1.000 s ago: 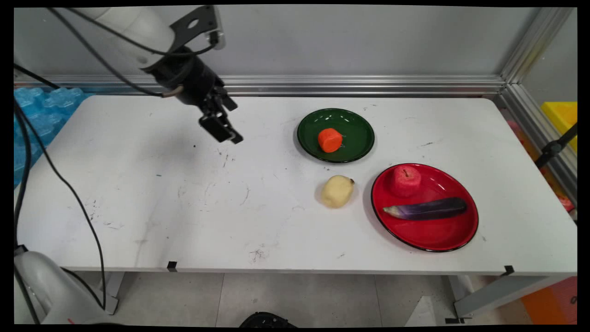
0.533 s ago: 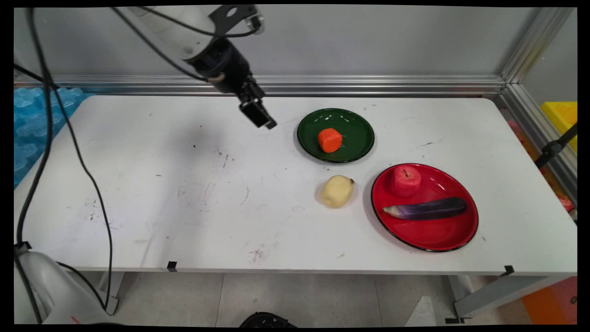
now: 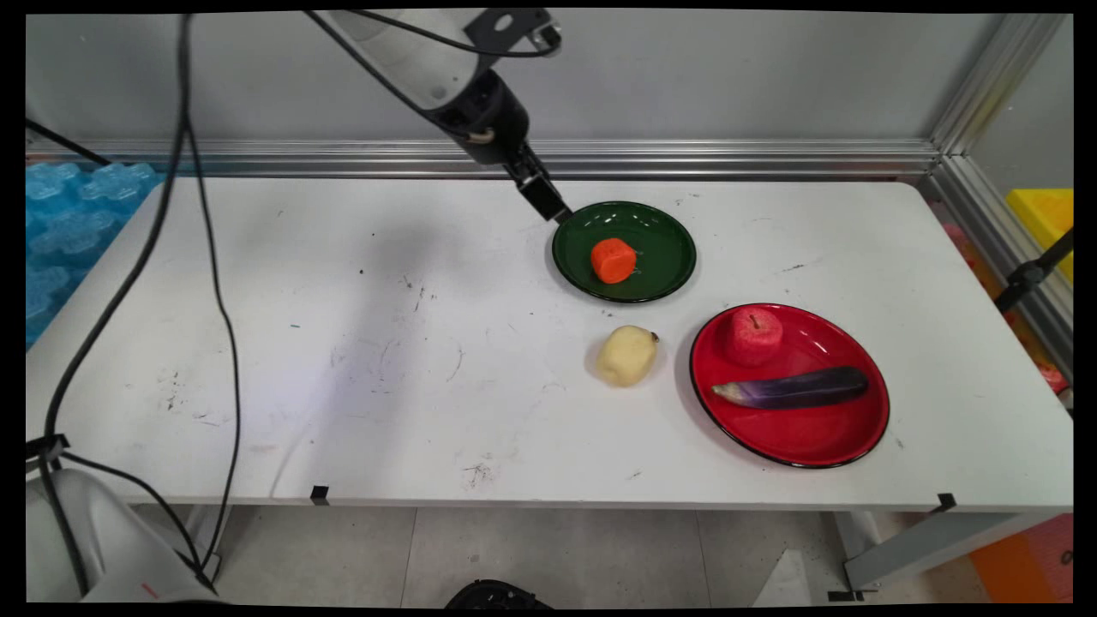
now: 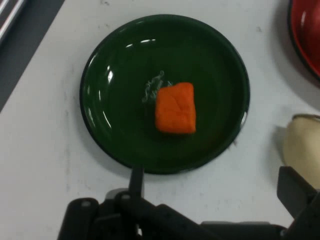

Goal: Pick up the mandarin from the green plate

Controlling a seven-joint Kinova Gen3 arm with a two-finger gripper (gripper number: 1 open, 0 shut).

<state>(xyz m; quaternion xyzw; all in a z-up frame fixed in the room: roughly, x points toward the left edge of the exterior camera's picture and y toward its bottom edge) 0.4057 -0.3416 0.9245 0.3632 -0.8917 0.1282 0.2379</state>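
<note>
The hand (image 3: 555, 212), released and holding nothing, hung just above the upper-left rim of the green plate (image 3: 664, 231) at frame centre. The orange chunk (image 3: 614, 260) lay mid-plate on the counter (image 3: 343, 360), well ahead of its fingers (image 4: 136, 181).

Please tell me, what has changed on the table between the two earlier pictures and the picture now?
Only the arm moved. The gripper travelled to the right along the table's far side, from over bare table to the left rim of the green plate. It holds nothing; its jaws stand open. The orange piece, the potato, the red plate, the apple and the eggplant stayed where they were.
</note>
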